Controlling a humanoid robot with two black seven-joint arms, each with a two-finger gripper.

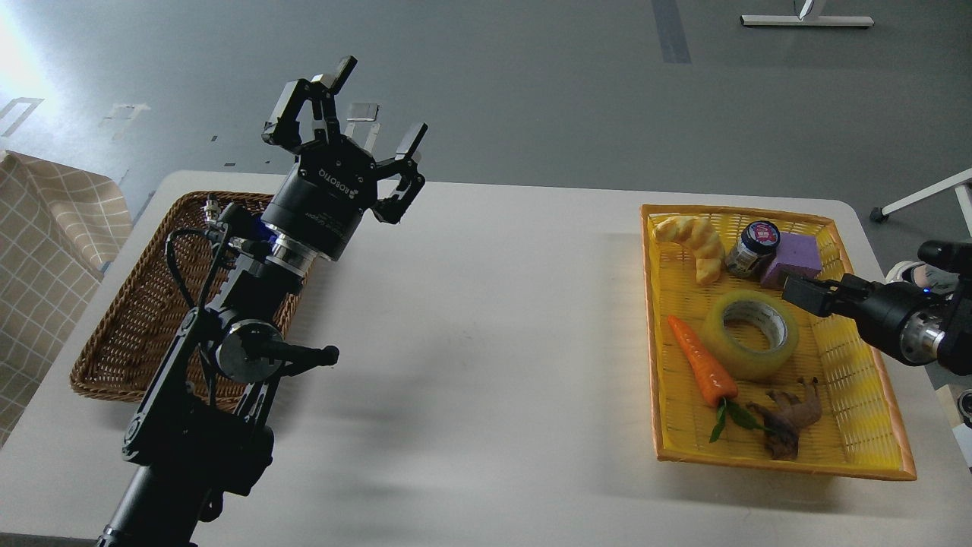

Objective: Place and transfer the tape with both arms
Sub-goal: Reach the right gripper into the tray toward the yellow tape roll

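The tape [740, 355], a yellow translucent roll with a grey-white core, lies flat in the middle of the yellow basket [847, 403] on the right of the table. My right gripper [797, 293] comes in from the right edge, low over the basket, its tip just right of the roll beside the purple block. It is seen side-on and dark, so its fingers cannot be told apart. My left gripper [377, 102] is open and empty, raised above the table's far left, next to the wicker basket [125, 319].
The yellow basket also holds a croissant [695, 239], a small jar [753, 245], a purple block [793, 262], a carrot [702, 365] and a brown toy figure [790, 418]. A checked cloth [45, 220] lies at the left. The white table [493, 342] spans between the baskets.
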